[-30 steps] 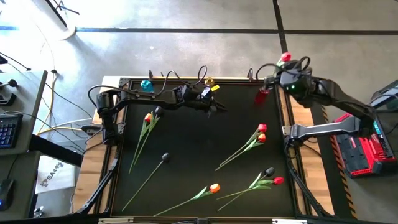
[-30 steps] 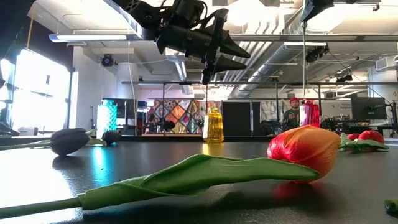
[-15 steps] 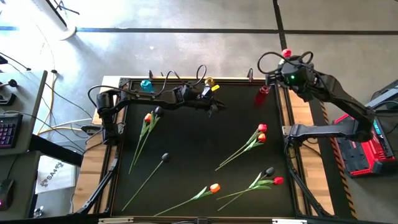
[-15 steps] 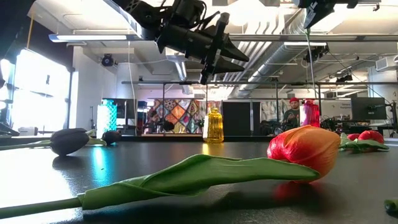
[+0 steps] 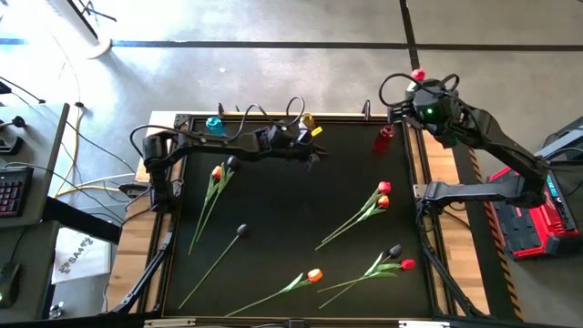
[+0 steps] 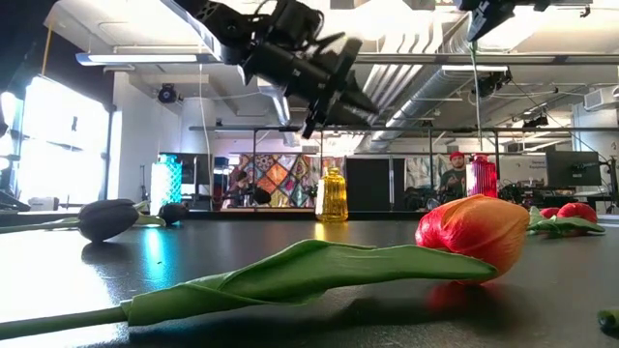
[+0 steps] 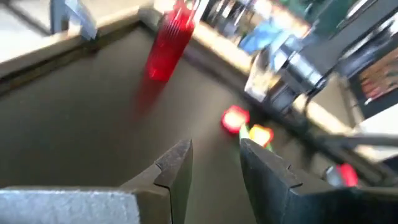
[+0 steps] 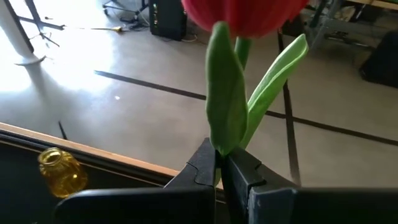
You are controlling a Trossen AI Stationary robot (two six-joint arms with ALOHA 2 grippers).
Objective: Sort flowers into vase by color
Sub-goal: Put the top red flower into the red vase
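Toward the left of the high view, a pair of tulips (image 5: 217, 173), one orange-red and one black, is lying on the dark table (image 5: 273, 219), and a lone black tulip (image 5: 241, 230) is lying below them. In the upper middle, the left gripper (image 5: 314, 155) is hanging above the table near the yellow vase (image 5: 307, 119), its fingers (image 7: 177, 165) standing apart around nothing. An orange tulip (image 5: 313, 274) is lying at lower centre. In the upper right, the right gripper (image 5: 417, 88) is holding a red tulip (image 5: 418, 75) above the red vase (image 5: 385, 137), fingers pinching its stem.
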